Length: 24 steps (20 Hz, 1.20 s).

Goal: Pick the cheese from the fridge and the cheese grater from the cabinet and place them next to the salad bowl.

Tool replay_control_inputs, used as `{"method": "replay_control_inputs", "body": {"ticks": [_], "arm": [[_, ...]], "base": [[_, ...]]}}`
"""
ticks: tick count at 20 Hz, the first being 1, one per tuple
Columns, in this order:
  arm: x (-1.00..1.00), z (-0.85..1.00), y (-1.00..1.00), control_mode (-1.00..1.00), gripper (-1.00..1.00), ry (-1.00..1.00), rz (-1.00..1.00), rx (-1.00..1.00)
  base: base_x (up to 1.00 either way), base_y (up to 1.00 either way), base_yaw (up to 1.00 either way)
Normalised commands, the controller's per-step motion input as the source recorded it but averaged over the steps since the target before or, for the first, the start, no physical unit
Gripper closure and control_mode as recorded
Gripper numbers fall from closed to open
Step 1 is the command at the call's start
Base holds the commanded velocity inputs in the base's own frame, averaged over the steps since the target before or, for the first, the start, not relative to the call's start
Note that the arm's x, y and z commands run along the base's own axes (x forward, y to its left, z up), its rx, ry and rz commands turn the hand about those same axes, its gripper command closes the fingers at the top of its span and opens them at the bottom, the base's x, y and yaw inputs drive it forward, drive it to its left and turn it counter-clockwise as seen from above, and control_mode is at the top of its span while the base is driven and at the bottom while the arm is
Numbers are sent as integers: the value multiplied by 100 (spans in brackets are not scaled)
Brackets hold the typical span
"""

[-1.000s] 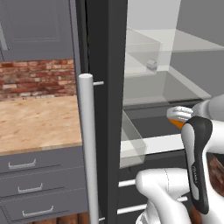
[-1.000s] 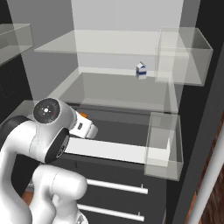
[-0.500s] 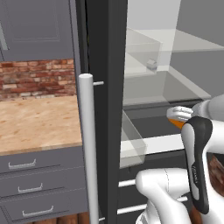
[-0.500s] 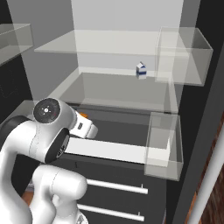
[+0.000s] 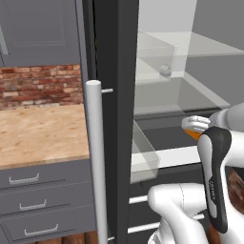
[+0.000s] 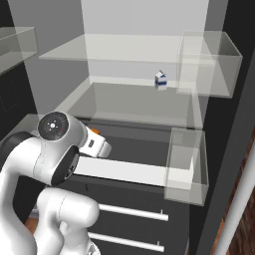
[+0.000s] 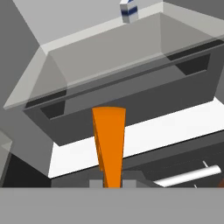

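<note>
My gripper is shut on the cheese, a narrow orange wedge that points away from the hand toward the fridge's glass shelves. A sliver of the cheese shows by the white hand in the left base view, and the same orange edge shows in the right base view. The fridge stands open, its long silver handle on the door edge. A grey wall cabinet with its door closed hangs at the upper left. The cheese grater and the salad bowl are out of view.
A small white and blue carton stands on a fridge shelf. Translucent door bins hang at the right. Left of the fridge lies a wooden counter over grey drawers, with a brick wall behind.
</note>
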Motion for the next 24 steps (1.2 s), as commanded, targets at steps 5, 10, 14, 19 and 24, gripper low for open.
{"method": "replay_control_inputs", "body": {"ticks": [5,10,14,19,24], "arm": [[0,0,0,100,100,0,0,0],[0,0,0,100,100,0,0,0],[0,0,0,100,100,0,0,0],[0,0,0,100,100,0,0,0],[0,0,0,100,100,0,0,0]], "base": [[-33,0,4],[-72,0,1],[-62,-1,0],[-64,-2,0],[-46,0,21]]}}
